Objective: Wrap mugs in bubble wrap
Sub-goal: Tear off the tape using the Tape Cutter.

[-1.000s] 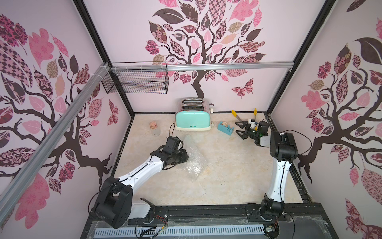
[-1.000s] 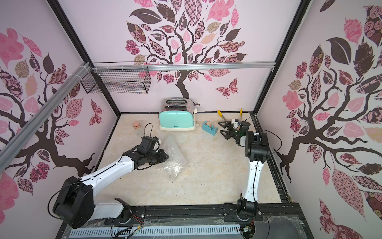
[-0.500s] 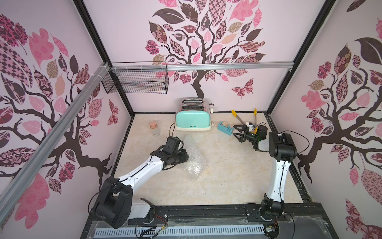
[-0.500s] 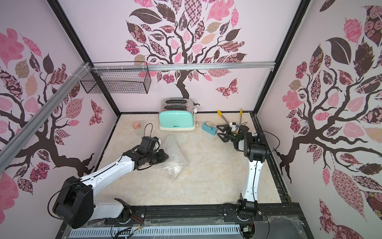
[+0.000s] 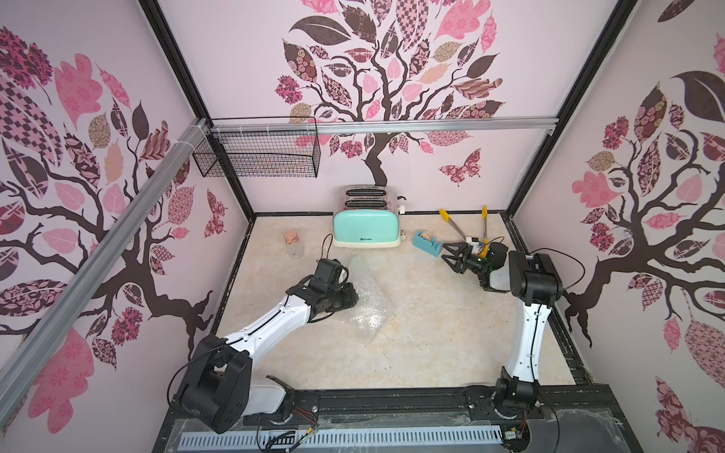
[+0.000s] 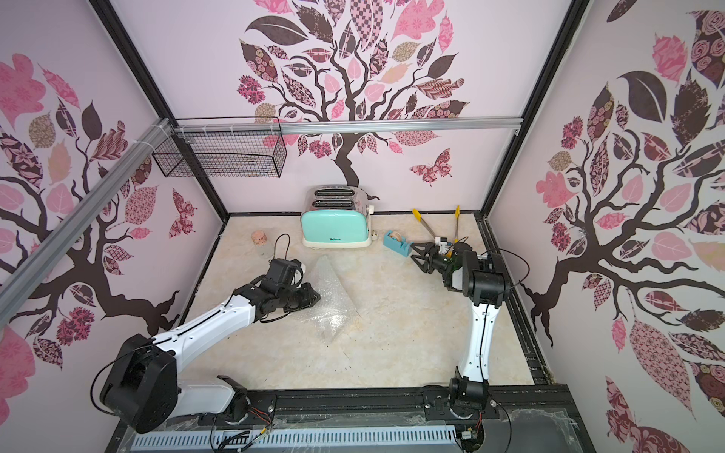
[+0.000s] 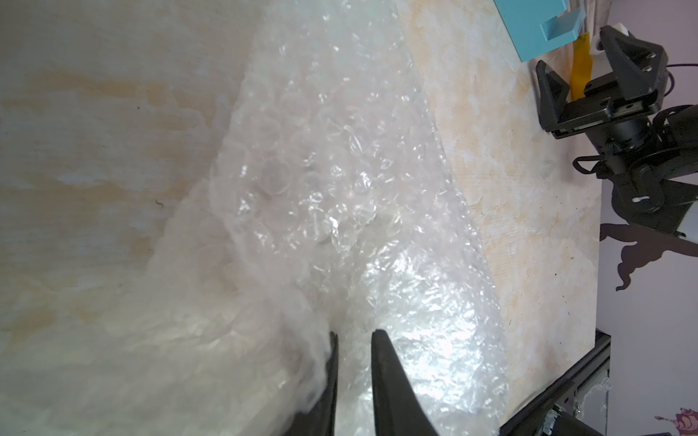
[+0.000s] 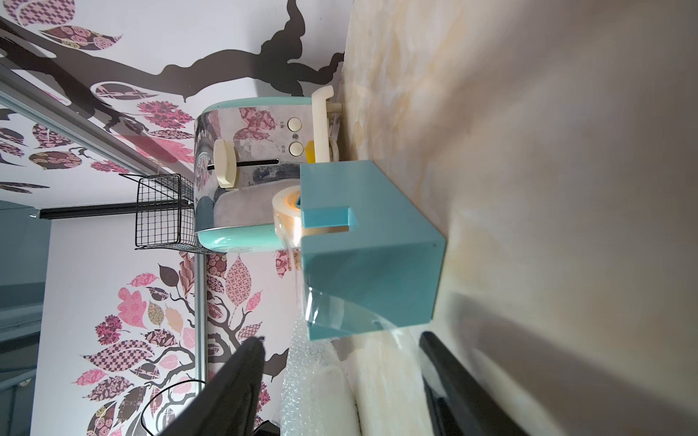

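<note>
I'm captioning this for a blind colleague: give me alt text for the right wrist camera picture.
A teal tape dispenser with a loose strip of clear tape hanging off it sits on the table ahead of the right gripper, whose black fingers stand apart. Beyond it are a mint toaster and a wire basket; bubble wrap shows by the fingers.

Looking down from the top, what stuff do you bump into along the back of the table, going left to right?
small glass jar with a cork stopper → mint toaster → teal tape dispenser → yellow-tipped tongs
</note>
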Available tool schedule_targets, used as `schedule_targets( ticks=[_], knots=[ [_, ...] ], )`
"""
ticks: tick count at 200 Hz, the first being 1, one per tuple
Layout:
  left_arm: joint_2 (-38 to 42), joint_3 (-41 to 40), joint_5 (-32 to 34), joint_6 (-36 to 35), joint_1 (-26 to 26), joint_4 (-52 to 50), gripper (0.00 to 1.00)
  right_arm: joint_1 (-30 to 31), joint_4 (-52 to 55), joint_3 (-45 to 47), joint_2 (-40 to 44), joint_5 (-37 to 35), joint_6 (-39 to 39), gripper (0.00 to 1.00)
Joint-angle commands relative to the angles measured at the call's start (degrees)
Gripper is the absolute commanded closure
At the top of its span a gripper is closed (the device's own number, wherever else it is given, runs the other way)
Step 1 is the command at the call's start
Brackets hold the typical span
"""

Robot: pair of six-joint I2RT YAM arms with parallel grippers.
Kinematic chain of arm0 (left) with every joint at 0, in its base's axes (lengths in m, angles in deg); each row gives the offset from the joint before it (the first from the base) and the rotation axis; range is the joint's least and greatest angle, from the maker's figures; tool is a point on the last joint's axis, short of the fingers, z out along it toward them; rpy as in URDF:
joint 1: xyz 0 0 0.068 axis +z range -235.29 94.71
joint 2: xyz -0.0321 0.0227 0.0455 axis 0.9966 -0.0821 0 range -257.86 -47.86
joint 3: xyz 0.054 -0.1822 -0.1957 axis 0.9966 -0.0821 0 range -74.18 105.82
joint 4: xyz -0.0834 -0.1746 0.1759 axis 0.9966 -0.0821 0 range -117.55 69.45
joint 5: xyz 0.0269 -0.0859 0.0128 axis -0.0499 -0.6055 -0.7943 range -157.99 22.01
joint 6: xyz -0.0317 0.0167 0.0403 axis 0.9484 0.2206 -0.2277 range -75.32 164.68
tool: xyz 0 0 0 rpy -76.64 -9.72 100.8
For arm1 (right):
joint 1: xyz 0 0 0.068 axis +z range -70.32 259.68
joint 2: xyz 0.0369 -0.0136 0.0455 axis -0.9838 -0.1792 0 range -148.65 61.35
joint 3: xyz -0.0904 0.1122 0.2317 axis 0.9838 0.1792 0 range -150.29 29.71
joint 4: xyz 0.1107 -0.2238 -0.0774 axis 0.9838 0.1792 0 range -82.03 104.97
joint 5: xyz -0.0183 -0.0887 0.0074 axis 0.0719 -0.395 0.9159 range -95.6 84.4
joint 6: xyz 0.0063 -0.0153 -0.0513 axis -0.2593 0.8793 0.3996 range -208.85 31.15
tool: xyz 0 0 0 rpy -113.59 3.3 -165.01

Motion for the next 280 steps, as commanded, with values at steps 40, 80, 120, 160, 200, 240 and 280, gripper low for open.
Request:
schedule_targets(
  ticks=[40, 80, 120, 160, 200, 240, 280],
  knots=[
    [-0.3, 0.6, 0.1, -0.6, -0.3, -1.7, 0.79, -0.1, -6.2, -1.1, -3.0, -0.9, -4.8, 0.42],
    [-0.2, 0.4, 0.0, -0.5, -0.3, -1.6, 0.79, -0.4, -9.0, -0.4, -2.7, -0.7, -6.9, 0.56],
    [-0.1, 0.3, 0.0, -0.5, -0.3, -1.6, 0.79, -1.2, -8.9, 0.9, -1.8, -0.5, -6.4, 0.83],
    [0.2, 0.2, 0.0, -0.4, -0.3, -1.5, 0.79, -2.0, -6.0, 1.7, -1.5, -0.5, -4.1, 0.99],
    [0.3, -0.1, 0.0, -0.4, -0.3, -1.6, 0.79, -2.5, -6.0, 3.3, -0.7, -0.8, -3.3, 1.00],
    [0.4, 0.0, 0.2, -0.5, -0.3, -1.8, 0.79, -3.2, -0.5, 6.5, 5.0, -3.5, 1.7, 1.00],
    [0.5, -0.1, 0.2, -0.5, -0.4, -1.7, 0.79, -3.2, 5.6, 8.7, 11.4, -6.1, 6.8, 1.00]
  ],
)
